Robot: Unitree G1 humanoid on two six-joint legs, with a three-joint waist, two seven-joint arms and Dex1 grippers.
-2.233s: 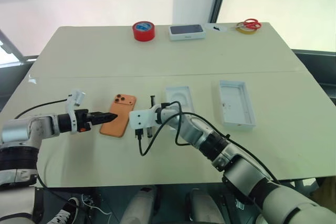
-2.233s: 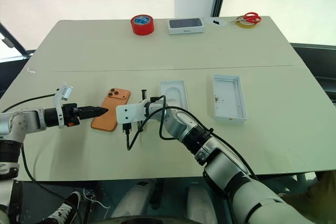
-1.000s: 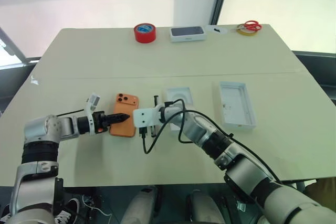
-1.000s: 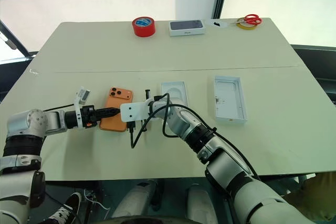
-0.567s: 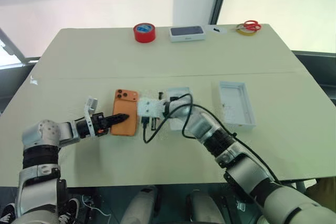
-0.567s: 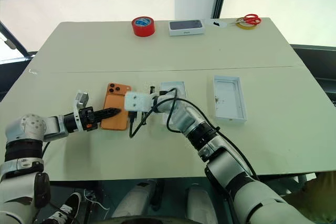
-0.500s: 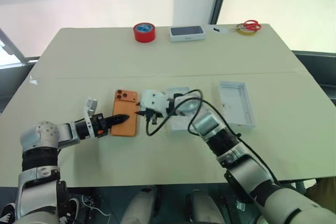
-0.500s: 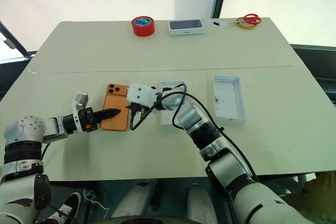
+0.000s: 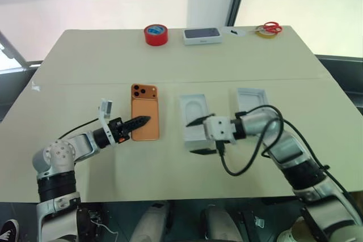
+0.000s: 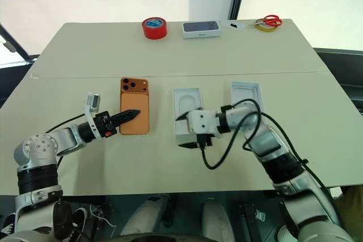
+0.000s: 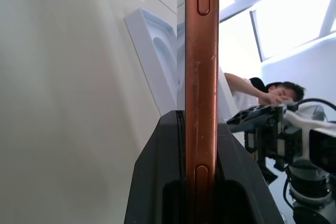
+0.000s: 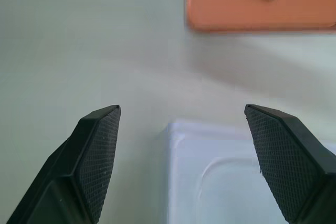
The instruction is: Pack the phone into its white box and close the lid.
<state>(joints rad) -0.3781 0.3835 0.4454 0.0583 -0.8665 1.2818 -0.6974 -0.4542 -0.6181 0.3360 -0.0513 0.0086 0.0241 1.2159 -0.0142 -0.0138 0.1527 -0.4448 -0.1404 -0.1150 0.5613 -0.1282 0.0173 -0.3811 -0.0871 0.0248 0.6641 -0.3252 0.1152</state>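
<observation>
Left eye view: the slim orange smartphone w/ three lenses at one corner (image 9: 144,119) is now being held by the left gripper (image 9: 140,121), whose black fingers are pinching its near long edge. A sec ago both grippers were crowding the phone; the right gripper (image 9: 197,136) has since opened and pulled back to the robot's right, and its fingers are now spreading wide around the near end of the flat white insert w/ an oval recess (image 9: 195,118). So the pickup looks done, and the left arm alone is carrying the phone. The shallow white cardboard tray (image 9: 250,99) is lying beyond the right forearm, which is covering its near half, so I can't tell if it's the box or the lid. Far edge of the pale table (image 9: 85,66): red tape roll (image 9: 155,34), closed dark-topped white box (image 9: 201,35), red-handled scissors (image 9: 271,26).

Right eye view: same layout. The phone is sitting well left of the insert, w/ the tray further right. Only one tray is visible here.

Left wrist view: the phone's orange edge is running straight up between the two black fingers, which are clamping it. A person is showing in the background, partly cut off by the phone.

Right wrist view: the two textured black fingertips (image 12: 100,145) are standing far apart, gripping nothing, w/ the insert's corner below them and the phone's end beyond.
</observation>
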